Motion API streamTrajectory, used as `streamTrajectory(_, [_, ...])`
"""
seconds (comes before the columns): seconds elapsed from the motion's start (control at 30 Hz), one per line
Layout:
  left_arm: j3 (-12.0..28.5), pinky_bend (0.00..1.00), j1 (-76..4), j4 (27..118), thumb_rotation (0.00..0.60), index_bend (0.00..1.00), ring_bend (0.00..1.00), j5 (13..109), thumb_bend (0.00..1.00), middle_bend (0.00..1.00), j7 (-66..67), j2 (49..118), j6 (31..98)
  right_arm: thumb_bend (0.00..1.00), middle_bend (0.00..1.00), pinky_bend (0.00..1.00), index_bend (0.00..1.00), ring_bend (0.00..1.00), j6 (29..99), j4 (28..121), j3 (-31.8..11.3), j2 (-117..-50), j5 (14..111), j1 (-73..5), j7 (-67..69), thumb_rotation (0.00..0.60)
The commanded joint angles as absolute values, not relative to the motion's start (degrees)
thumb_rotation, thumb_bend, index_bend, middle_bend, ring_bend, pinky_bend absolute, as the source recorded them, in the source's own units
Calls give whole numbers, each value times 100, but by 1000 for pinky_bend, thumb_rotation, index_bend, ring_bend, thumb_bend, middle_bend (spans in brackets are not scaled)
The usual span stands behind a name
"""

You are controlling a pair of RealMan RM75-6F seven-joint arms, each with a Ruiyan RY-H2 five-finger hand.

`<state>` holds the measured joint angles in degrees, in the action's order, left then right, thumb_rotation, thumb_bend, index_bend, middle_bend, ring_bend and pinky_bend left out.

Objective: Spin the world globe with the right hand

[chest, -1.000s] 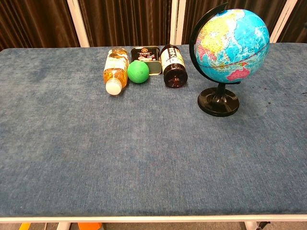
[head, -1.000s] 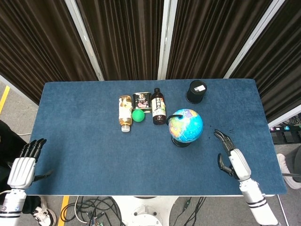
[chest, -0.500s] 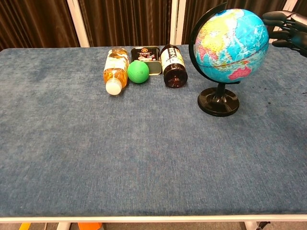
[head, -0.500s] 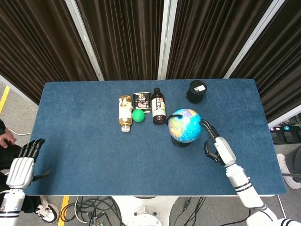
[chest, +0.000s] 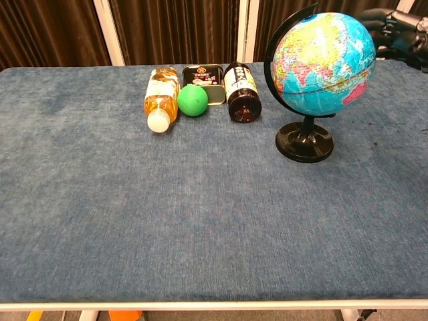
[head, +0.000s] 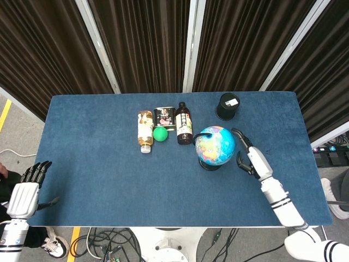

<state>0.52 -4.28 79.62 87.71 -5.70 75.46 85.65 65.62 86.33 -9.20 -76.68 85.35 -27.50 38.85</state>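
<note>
The blue world globe (head: 215, 145) stands on its black base (chest: 305, 142) right of the table's middle, and fills the upper right of the chest view as globe (chest: 323, 63). My right hand (head: 251, 158) is at the globe's right side, its dark fingertips (head: 238, 134) reaching to the sphere's far right edge; it holds nothing. In the chest view the same right hand (chest: 400, 35) shows just behind the globe's right edge. My left hand (head: 27, 188) rests off the table's near left corner, fingers extended and empty.
Left of the globe lie a juice bottle (head: 145, 130), a green ball (head: 160, 134), a tin (head: 164, 117) and a dark bottle (head: 184, 124). A black cup (head: 227, 106) stands behind the globe. The blue table (head: 109, 180) extends well behind my right forearm.
My right hand has slid farther along the globe's far right side, and the globe has turned: its map pattern shifted to the right in the chest view. The left hand stayed put.
</note>
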Motion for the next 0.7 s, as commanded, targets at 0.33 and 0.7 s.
streamTrajectory(0.33, [48, 113, -422, 7896, 600, 69, 40, 8767, 94, 77, -627, 7583, 8558, 773, 0, 0, 0, 0, 7228, 8838, -508, -7519, 8987, -2347, 3787, 155])
streamTrajectory(0.7, [43, 113, -415, 7916, 600, 69, 40, 8777, 94, 77, -620, 7570, 8570, 784, 0, 0, 0, 0, 7488, 8928, -187, -7584, 9296, -2167, 3766, 145])
